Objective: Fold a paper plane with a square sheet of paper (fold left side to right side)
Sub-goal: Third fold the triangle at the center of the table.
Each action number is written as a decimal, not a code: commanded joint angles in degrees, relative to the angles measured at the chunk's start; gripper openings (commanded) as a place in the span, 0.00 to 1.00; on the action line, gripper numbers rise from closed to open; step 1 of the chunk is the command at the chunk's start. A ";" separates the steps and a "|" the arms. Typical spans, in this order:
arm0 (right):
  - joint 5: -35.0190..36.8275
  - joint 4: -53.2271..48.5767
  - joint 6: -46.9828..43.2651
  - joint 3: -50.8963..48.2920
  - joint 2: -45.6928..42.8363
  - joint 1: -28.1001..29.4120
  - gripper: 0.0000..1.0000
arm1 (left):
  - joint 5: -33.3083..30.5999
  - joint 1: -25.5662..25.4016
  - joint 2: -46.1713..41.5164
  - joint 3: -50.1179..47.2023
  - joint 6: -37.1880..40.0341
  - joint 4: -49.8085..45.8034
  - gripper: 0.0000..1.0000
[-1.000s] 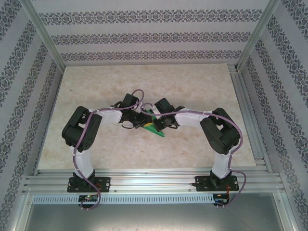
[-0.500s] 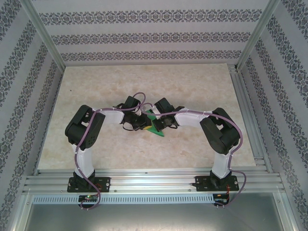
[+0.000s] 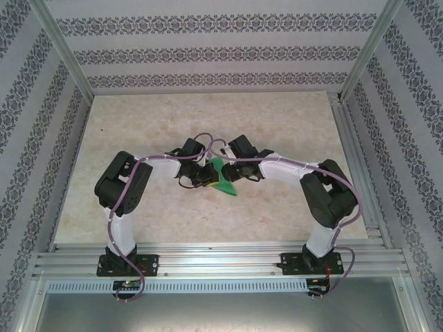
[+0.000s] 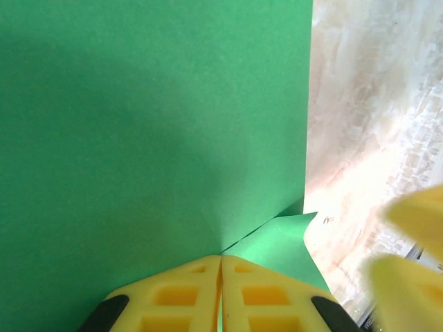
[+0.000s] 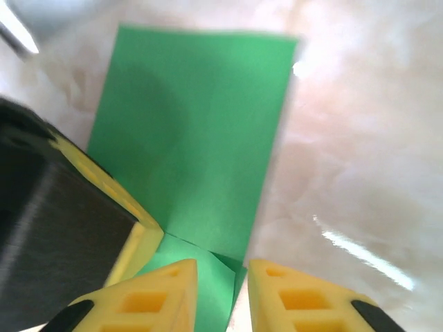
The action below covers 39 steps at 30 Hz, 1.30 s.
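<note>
The square sheet of paper point(image 3: 223, 181) is bright green and folded, with a point toward the near right, and lies mid-table between both grippers. In the left wrist view the paper point(image 4: 152, 124) rises as a broad flap, with a lower layer beneath. My left gripper point(image 4: 221, 259) is shut, its yellow fingers pinching the paper's edge; from above, the left gripper point(image 3: 210, 175) sits at the sheet's left side. My right gripper point(image 5: 223, 266) is open, its fingers straddling the corner of the paper point(image 5: 201, 138). From above, the right gripper point(image 3: 234, 166) is at the sheet's upper right.
The marbled beige table point(image 3: 208, 117) is bare around the paper. Patterned walls and aluminium rails point(image 3: 214, 259) enclose it. The left gripper's finger point(image 5: 104, 200) crowds the right wrist view's left side. The right gripper's blurred fingers point(image 4: 415, 214) show at the left wrist view's right edge.
The right arm has swung outward to the right and its gripper has opened a little. More of the green sheet shows between the grippers. The left gripper stays on the paper.
</note>
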 commanded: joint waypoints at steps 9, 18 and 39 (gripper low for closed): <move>-8.37 0.11 34.88 -9.69 -12.95 2.17 0.07 | -8.76 -2.47 4.09 -3.28 0.19 -5.54 0.08; -6.49 8.11 53.02 -10.76 -8.25 6.54 0.02 | -9.98 -2.42 3.33 -3.53 0.37 -6.46 0.07; -3.86 8.80 53.59 -13.02 -0.42 4.54 0.00 | -11.09 -2.41 3.86 -3.39 0.48 -6.79 0.07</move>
